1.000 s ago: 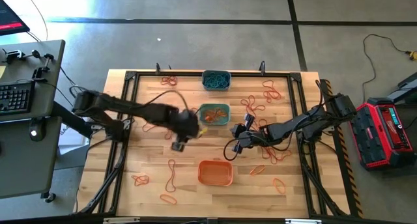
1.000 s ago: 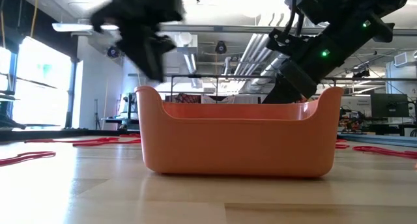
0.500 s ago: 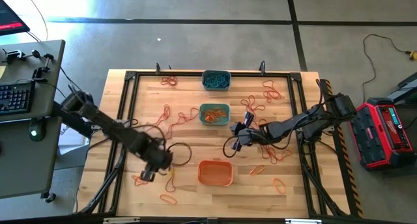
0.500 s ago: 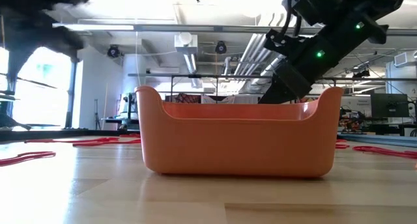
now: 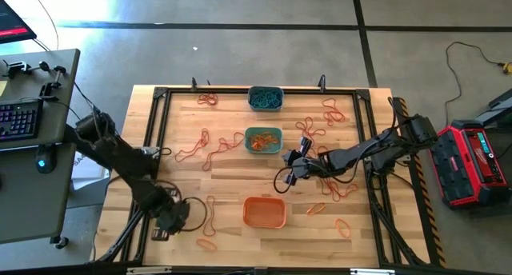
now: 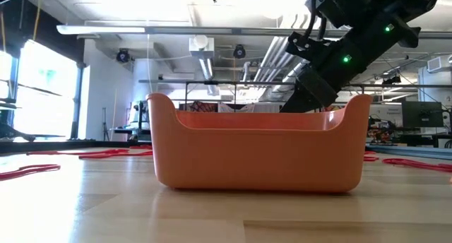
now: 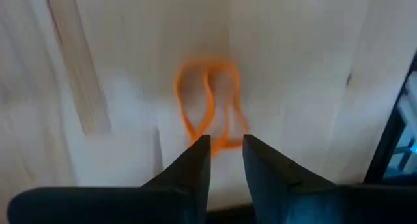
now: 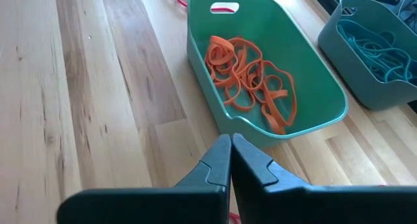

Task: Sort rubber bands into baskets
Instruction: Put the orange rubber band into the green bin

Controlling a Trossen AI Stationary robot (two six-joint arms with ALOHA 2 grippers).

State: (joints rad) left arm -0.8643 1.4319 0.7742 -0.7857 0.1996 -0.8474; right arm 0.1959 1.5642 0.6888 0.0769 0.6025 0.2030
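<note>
Left claw over blurred orange band (contact unclear).

Three baskets sit in a line down the middle of the table, one at the far edge. Rubber bands lie on both sides. The left gripper is near the front left corner, the right gripper near the middle.

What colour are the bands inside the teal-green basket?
Orange bands, clearest in the right wrist view.

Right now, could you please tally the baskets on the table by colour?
Grey-blue basket: 1, holding blue-teal bands.
Teal-green basket: 1, holding orange bands.
Orange basket: 1.
Total: 3 baskets.
</note>
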